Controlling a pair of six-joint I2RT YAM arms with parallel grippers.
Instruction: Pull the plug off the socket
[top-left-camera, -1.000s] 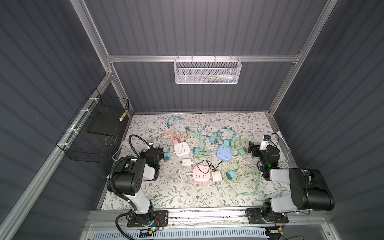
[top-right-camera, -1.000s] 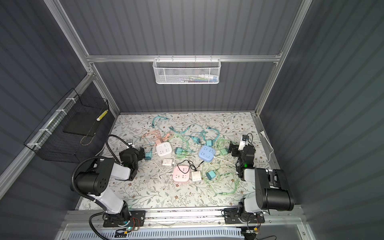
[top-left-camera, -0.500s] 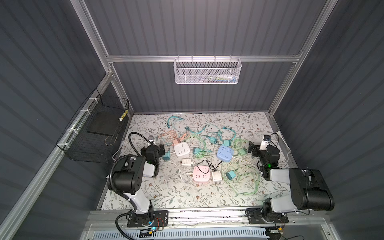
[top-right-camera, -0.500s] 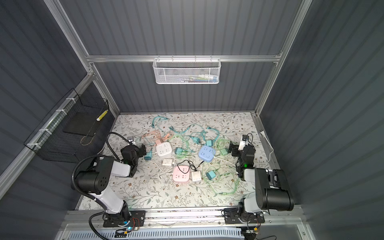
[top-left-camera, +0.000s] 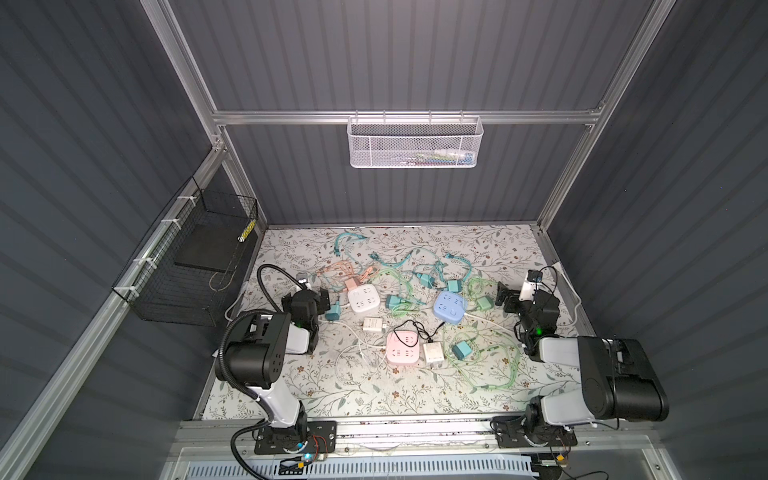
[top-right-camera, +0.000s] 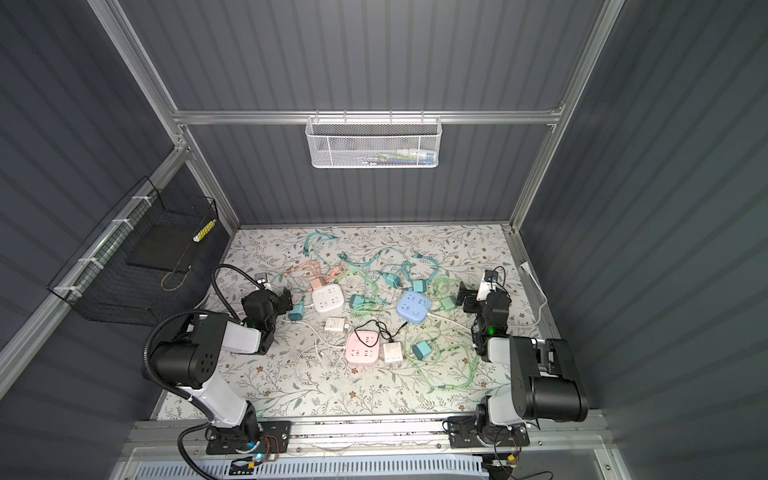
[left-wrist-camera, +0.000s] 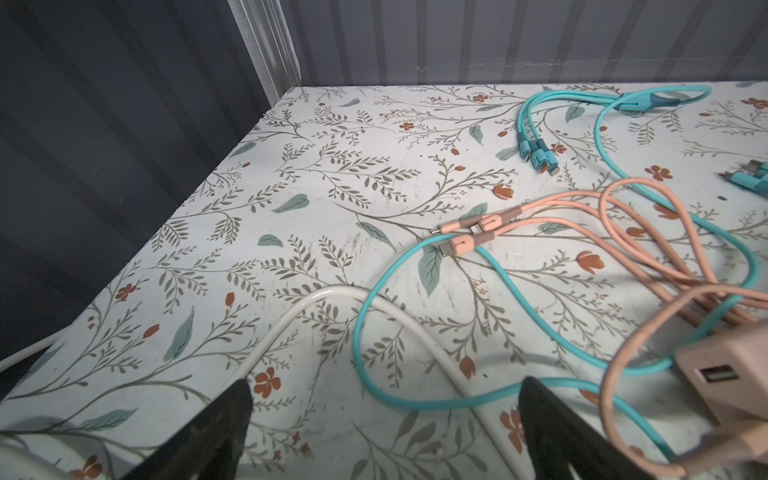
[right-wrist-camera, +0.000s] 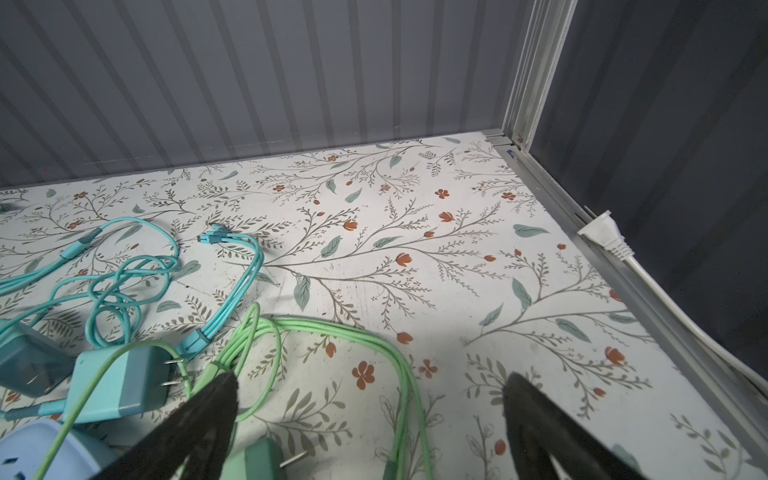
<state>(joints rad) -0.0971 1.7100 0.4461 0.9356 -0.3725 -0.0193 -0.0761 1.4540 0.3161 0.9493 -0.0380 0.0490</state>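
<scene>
The left gripper (left-wrist-camera: 384, 399) is held with its jaws wide apart and empty above a white round cord (left-wrist-camera: 291, 316) and a teal cable (left-wrist-camera: 361, 324) on the floral-patterned table (left-wrist-camera: 332, 166). In a top view the white square plastic socket cube (top-left-camera: 363, 300) is seen at three o'clock from it, with a peach-pink plastic charger plug (top-left-camera: 351, 285) set against its eleven o'clock corner. The right gripper (right-wrist-camera: 370, 390) is likewise spread, empty.
</scene>
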